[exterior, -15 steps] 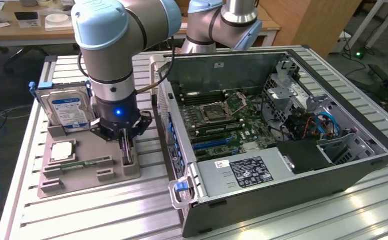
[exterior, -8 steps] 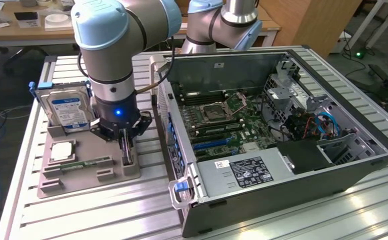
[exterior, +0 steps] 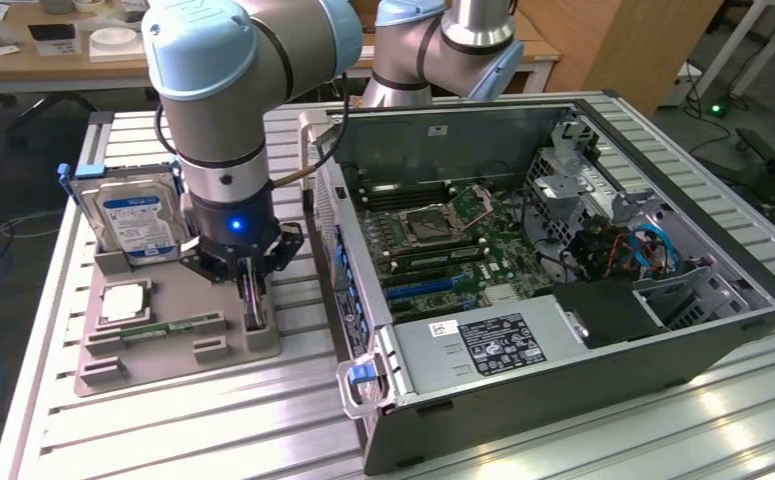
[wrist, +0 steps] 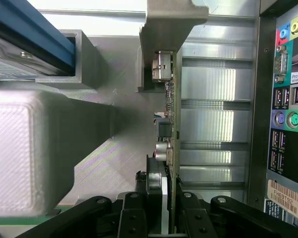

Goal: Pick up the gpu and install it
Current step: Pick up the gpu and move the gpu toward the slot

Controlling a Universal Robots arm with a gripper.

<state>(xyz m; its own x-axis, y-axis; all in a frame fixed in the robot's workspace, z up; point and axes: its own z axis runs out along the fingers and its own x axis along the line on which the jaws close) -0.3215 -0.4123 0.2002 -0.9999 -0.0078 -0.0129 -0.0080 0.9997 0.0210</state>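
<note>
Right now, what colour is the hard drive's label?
The hard drive's label is mostly blue; the exterior view shows it best.

alu slat table (exterior: 160,430) | grey parts tray (exterior: 160,367) | open PC case (exterior: 561,402)

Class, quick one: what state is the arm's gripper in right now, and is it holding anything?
The gripper: closed on the gpu, which stands on edge in the grey tray.

The hand (exterior: 252,290) closed on the gpu (wrist: 175,119) stands in a narrow gap, hard drive (exterior: 140,215) on the exterior view's left, computer case wall (exterior: 327,230) just right; the case's upturned side lies open above the motherboard (exterior: 441,245)
</note>
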